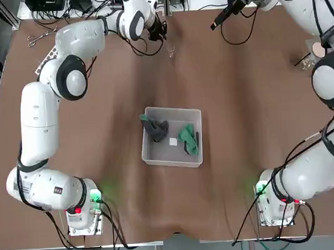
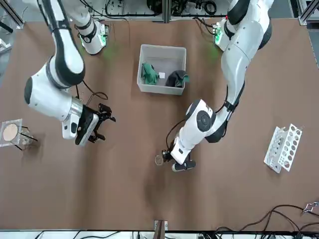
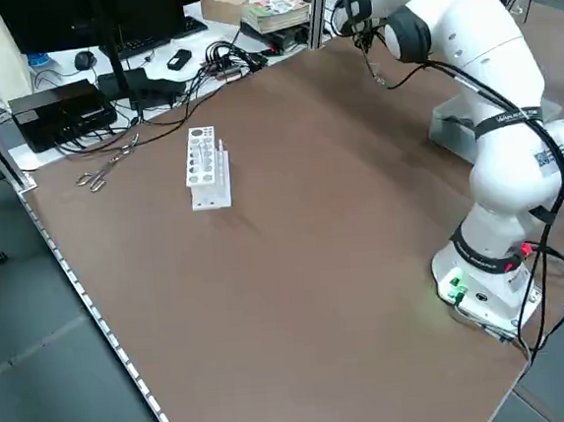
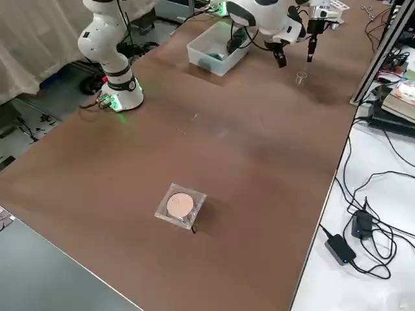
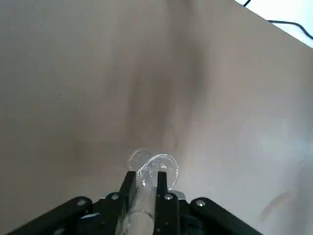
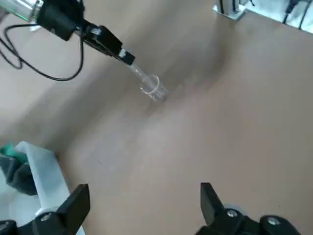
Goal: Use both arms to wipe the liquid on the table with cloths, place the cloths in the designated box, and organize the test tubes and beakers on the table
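My left gripper (image 5: 144,176) is shut on a clear test tube (image 5: 152,171) near the table's far edge, also seen in the front view (image 2: 168,156) and top view (image 1: 160,31). The tube's free end (image 6: 139,73) meets the rim of a small glass beaker (image 6: 155,89) standing on the table (image 2: 159,160); whether it is inside I cannot tell. My right gripper (image 6: 142,205) hangs open and empty above the table (image 2: 102,123). The box (image 1: 172,111) at mid-table holds the dark cloth (image 1: 155,128) and the green cloth (image 1: 188,138).
A white test tube rack (image 2: 284,148) stands at the far left (image 3: 204,166), with scissors (image 3: 105,169) beyond it. A clear stand with a round tan disc (image 2: 11,132) sits at the far right (image 4: 180,206). Cables run along the far edge.
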Controlling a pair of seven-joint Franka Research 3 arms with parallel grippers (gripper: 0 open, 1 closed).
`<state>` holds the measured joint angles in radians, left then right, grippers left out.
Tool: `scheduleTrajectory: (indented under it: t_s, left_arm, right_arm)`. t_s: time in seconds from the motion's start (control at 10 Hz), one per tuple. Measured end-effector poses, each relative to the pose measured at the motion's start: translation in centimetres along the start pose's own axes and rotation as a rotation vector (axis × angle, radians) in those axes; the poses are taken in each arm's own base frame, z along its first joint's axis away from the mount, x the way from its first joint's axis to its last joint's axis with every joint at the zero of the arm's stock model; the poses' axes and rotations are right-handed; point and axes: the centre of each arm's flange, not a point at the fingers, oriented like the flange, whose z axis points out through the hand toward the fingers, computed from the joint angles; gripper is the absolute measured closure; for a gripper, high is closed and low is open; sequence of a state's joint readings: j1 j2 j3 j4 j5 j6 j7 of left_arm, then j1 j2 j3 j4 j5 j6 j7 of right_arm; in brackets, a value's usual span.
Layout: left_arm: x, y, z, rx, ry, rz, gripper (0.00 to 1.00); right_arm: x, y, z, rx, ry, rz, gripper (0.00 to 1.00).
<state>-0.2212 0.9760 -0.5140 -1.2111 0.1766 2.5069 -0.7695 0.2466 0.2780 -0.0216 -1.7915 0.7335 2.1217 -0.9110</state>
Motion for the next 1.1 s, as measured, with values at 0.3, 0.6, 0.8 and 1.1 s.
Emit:
scheduleTrajectory:
  t_s: [0.3,0.6,0.8,1.1]
  left_arm:
    - [0.1,0.7,-0.8,-0.008,0.009,0.008,0.78]
    - [-0.4,2.7,-4.8,0.051,-0.024,0.041,0.78]
    - [-0.9,3.8,-8.5,0.123,-0.061,0.062,0.78]
    - [-1.5,4.4,-15.6,0.260,-0.114,0.076,0.78]
  right_arm:
    - [-0.8,4.7,-2.6,0.119,0.011,-0.053,0.00]
    - [-1.3,7.1,-3.5,0.262,0.073,-0.103,0.00]
    - [-1.7,8.1,-2.3,0.331,0.161,-0.197,0.00]
    - [-2.3,9.6,5.0,0.446,0.315,-0.425,0.00]
